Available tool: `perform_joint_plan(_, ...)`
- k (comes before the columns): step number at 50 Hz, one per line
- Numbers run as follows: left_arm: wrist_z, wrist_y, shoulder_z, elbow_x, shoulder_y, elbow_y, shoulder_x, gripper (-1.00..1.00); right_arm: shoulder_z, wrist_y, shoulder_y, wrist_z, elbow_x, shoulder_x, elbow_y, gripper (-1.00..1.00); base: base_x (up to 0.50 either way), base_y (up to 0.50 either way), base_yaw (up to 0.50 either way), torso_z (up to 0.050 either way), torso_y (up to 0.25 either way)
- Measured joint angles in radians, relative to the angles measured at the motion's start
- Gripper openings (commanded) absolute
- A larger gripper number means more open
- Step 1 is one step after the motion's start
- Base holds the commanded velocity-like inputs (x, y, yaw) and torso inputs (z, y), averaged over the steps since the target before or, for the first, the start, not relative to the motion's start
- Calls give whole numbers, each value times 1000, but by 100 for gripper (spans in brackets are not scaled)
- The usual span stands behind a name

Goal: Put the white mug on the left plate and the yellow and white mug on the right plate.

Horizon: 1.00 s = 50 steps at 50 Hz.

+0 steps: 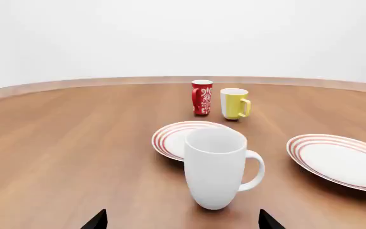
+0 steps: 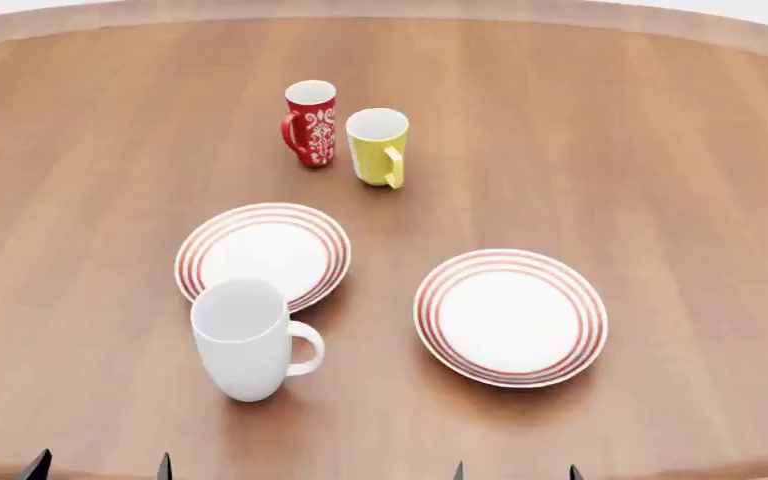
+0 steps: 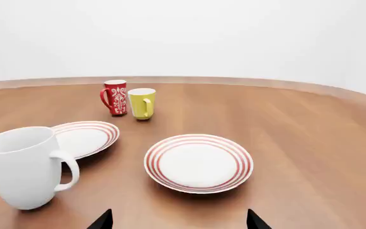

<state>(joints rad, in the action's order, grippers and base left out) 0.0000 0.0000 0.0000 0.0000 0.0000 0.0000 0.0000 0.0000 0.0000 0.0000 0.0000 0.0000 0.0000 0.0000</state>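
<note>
Here, on the wooden bench (image 2: pixel 651 140), the white mug (image 2: pixel 247 340) stands upright just in front of the left plate (image 2: pixel 264 254), its body overlapping the plate's near rim in the head view and its loop handle pointing toward the right plate (image 2: pixel 511 316); whether mug and plate touch is not clear. Both plates are bare – 2 alike, white with thin red rings – and lie apart from each other. Farther back, the yellow and white mug (image 2: pixel 377 146) stands upright just beside a red mug with a white pattern (image 2: pixel 311 122), well away from the right plate; its yellow handle faces the robot. The left gripper (image 1: pixel 181 220) shows only as 2 dark tips at the edge of the wrist view, jaws spread wide with the white mug just ahead of the gap. The right gripper (image 3: pixel 177 219) has its jaws spread too – holding nothing, facing the right plate.
</note>
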Motion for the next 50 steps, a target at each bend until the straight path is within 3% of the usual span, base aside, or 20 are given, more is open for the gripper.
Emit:
perform_joint_plan(20,-23,-11,43,-61,-8,-5,-45,100,-38,-3,12,65,28,43,-13,100,0,0,7,0,0)
perform_joint_plan(50,-68,-82,94,-96,-15,104,-97,100,-95,57,31,115,50,95,-89,100,0,0,500,0,0)
